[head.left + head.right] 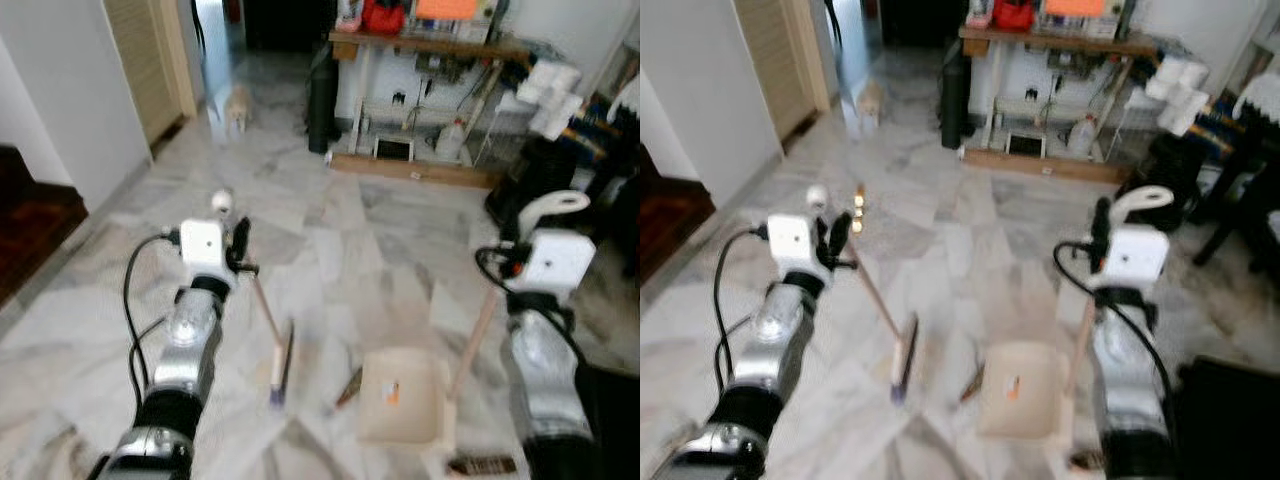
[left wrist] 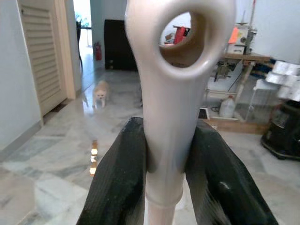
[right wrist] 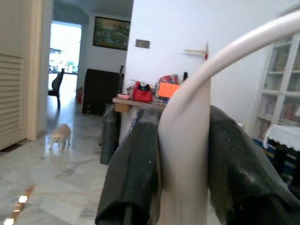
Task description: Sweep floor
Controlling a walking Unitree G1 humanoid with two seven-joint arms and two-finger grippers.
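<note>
My left gripper (image 1: 240,245) is shut on the top of a cream broom handle (image 2: 171,117). The stick slants down to the small broom head (image 1: 280,372), which rests on the marble floor. My right gripper (image 1: 508,252) is shut on the curved white handle (image 3: 187,140) of a cream dustpan (image 1: 402,398), which stands on the floor to the right of the broom head. A small orange scrap (image 1: 393,392) lies in the pan. A brown scrap (image 1: 348,388) lies on the floor between the broom and the pan.
A small cat (image 1: 236,108) stands far down the hallway. A cluttered wooden table (image 1: 430,45) and a black bin (image 1: 322,100) stand at the back. Dark steps (image 1: 30,215) are on the left, and black furniture (image 1: 610,410) is at the near right.
</note>
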